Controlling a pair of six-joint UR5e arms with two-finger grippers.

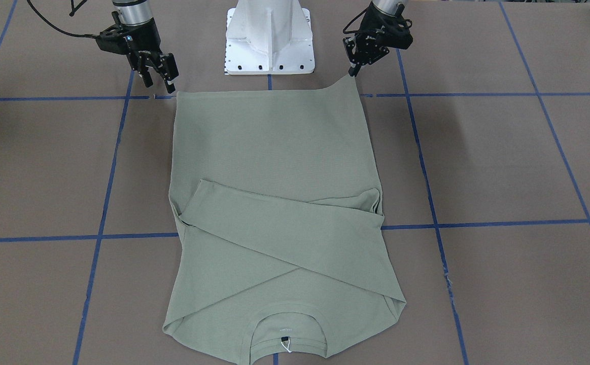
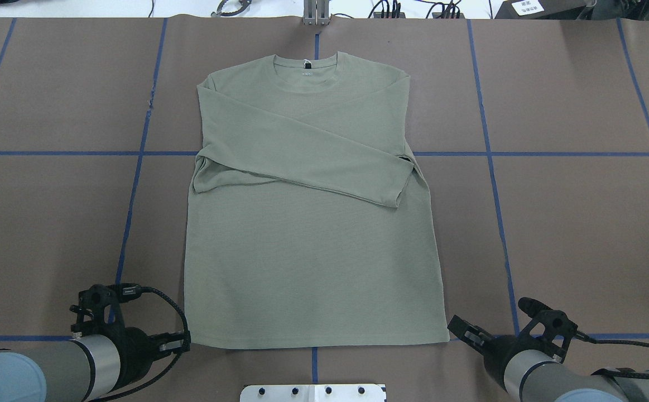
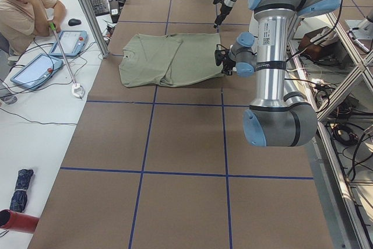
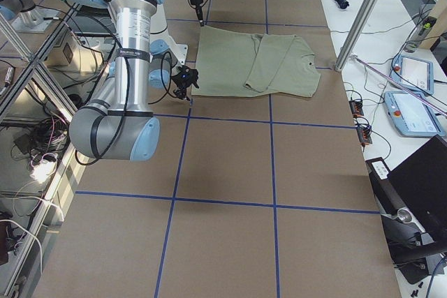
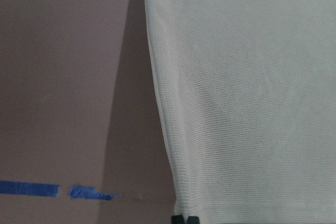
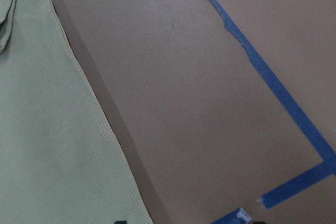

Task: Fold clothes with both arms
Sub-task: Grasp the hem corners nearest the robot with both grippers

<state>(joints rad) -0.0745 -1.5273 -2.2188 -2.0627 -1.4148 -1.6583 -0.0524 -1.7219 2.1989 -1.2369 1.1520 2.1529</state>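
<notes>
Brown worktop [image 1: 502, 167] is carrying the green shirt [image 1: 274, 147], which is lying flat at its middle, sleeves crossing the chest, collar pointing toward the operators' edge. Left hand [image 1: 351, 71] is pinching one hem corner, holding it slightly raised; right hand [image 1: 160, 81] is hanging open just beside the other hem corner.

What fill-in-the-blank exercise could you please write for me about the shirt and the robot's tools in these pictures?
1. The shirt lies flat with both ___ crossed over its chest.
2. Its collar points ___ from the robot's white base.
3. The left tool pinches a corner of the shirt's ___.
4. The table is marked with ___ tape lines.

Missing words: sleeves; away; hem; blue.
</notes>
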